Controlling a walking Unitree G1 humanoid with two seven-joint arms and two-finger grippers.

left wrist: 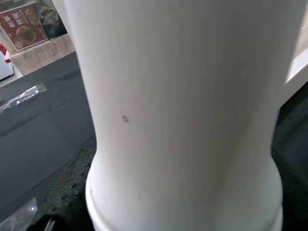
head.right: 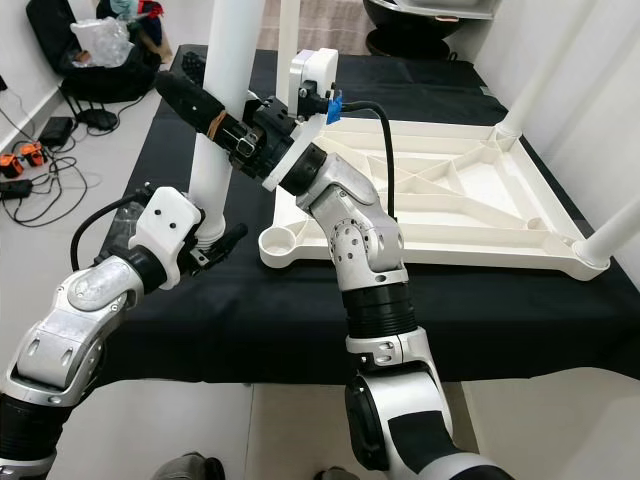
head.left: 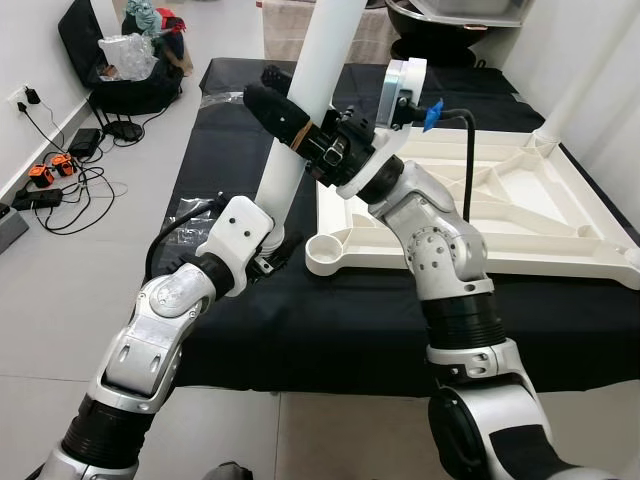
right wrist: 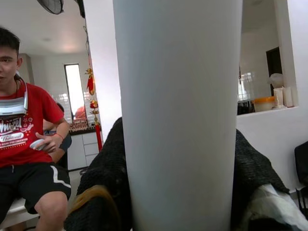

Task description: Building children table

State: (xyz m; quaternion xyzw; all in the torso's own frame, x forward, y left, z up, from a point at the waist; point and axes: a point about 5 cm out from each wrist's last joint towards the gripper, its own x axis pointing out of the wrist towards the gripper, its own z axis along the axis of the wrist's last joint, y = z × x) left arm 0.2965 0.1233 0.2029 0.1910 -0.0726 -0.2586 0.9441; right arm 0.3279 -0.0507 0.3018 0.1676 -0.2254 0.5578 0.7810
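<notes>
Two grippers hold one white table leg [head.left: 300,130] between them. The leg stands almost straight up, leaning a little, with its top end out of view above and its bottom end low down by the left gripper [head.left: 268,252].

The right gripper [head.left: 285,112] holds the leg high up. Its black fingers [right wrist: 103,202] sit one on each side of the leg, pressed against it, as the right wrist view shows. The left gripper holds the leg low down, near the bottom end. Its fingers are mostly hidden behind the leg, so I cannot tell for sure how they sit, but they look closed around it.

The white table top [head.left: 500,215] lies upside down on the black bench [head.left: 330,320], to the right of the leg. At its near left corner is a round socket [head.left: 325,250]. That cup looks empty and open on top.

The leg's bottom end is just to the left of the socket, very near it, and about level with it. I think the leg has to go a little to the right, stand straighter, and then go down into the cup. The left gripper is the nearer one to the socket, so it would steer the bottom end.

A person [right wrist: 24,144] in a red shirt sits far off.
</notes>
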